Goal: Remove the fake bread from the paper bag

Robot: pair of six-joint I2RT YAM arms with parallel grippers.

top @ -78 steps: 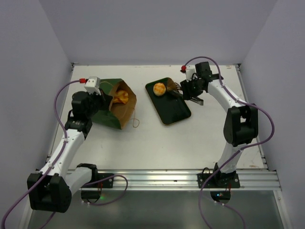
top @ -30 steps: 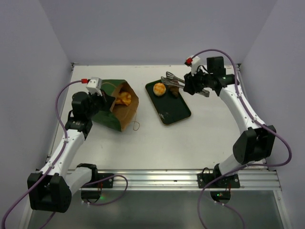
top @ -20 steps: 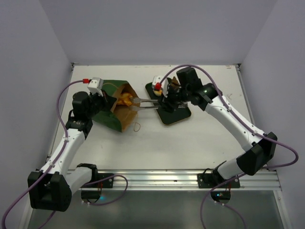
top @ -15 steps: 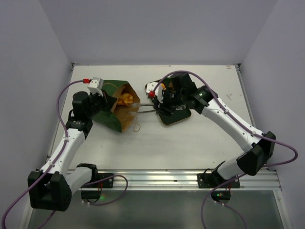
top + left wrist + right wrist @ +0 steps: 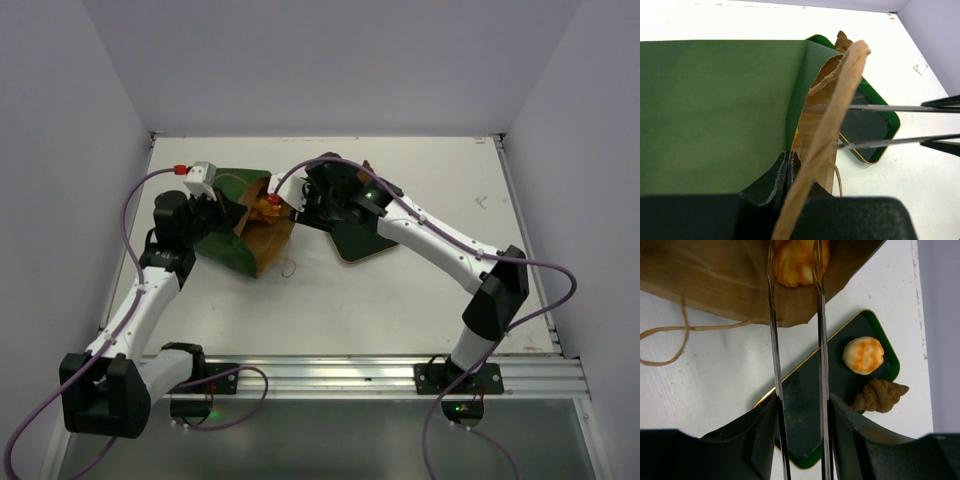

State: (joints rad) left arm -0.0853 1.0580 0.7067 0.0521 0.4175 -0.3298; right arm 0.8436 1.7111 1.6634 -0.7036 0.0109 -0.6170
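1. Paper bag (image 5: pixel 228 245): dark green outside, brown inside. It lies on its side near the left edge of the tabletop (image 5: pixel 400 300), toward the far-left corner, with its mouth facing right.
2. Left fingers (image 5: pixel 780 175): pressed together on the rim of the bag at its mouth, pinching the paper wall.
3. Right fingers (image 5: pixel 775 370): two long thin prongs, spread apart. They reach from the right into the mouth of the bag, and their tips are out of the wrist view.
4. Orange pastry (image 5: pixel 795 267): inside the bag on the brown lining, at the right fingers. One prong passes beside it and the other crosses over it, and no squeeze on it shows.
5. Tray (image 5: pixel 845 385): flat, dark green with a tan rim, just right of the bag's mouth near the middle of the tabletop.
6. Round bun (image 5: pixel 863 355): golden-orange, on the tray toward its far end.
7. Brown pointed piece (image 5: pixel 880 395): dark and ridged, at the tray's far rim, just beside the bun.
8. Cord handle (image 5: pixel 705 328): thin and tan, trailing loose from the mouth of the bag onto the tabletop.
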